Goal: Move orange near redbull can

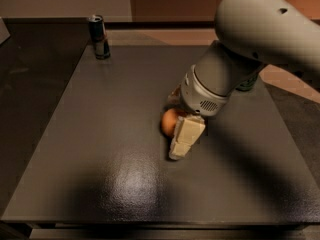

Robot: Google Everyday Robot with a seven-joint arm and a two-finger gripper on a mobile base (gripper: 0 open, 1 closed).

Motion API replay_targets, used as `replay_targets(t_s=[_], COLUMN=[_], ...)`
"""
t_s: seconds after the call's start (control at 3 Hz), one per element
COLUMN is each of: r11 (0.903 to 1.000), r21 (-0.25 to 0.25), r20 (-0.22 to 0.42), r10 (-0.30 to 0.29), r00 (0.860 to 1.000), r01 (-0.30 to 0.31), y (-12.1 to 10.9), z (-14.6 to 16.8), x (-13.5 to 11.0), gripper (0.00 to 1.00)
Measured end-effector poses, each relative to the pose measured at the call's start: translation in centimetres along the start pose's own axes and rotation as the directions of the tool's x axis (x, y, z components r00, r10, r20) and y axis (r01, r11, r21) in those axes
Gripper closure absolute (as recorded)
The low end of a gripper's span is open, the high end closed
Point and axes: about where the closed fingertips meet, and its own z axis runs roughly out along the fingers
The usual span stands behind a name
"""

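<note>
1. Your orange [169, 122] sits on the dark table [100, 144] just right of the frame's centre, pressed against the left side of the gripper [183, 136].
2. The gripper hangs low over the table at centre-right, its pale blocky end pointing down and a little toward the lower left. You cannot tell from this view whether the claw is open, closed, or clasping the fruit; the wrist hides the far side.
3. The redbull can [99, 36] stands upright in the upper left of the frame, near the table's back edge and well apart from the orange.
4. The relation that matters: the can lies up and to the left of the orange, while the gripper is on the orange's right and lower side. The coming move should therefore run diagonally toward the upper left.
5. The fruit is round, so it has no long axis to line up.
6. The arm enters from the upper right, its bulky wrist angled down over the orange and partly covering a green can [248, 84] behind it.
</note>
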Motion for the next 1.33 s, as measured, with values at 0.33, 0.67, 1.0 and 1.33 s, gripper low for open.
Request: replay_targets(t_s=[0.33,0.67,1.0,1.33], r11=[1.0000,0.9998,0.9986,0.9921], r21=[0.001,0.014,0.036,0.065], r20=[-0.016,-0.025,-0.030,-0.008], r10=[0.004,0.012,0.040,0.109], r00=[1.000,1.000,0.999,0.994], r01=[-0.004,-0.012,-0.039,-0.108], y=[0.1,-0.3,-2.0,-5.4], z=[0.2,-0.1,-1.3,-3.2], x=[0.4,0.7,0.3,-0.5], gripper=[0.42,0.65,0.88,1.00])
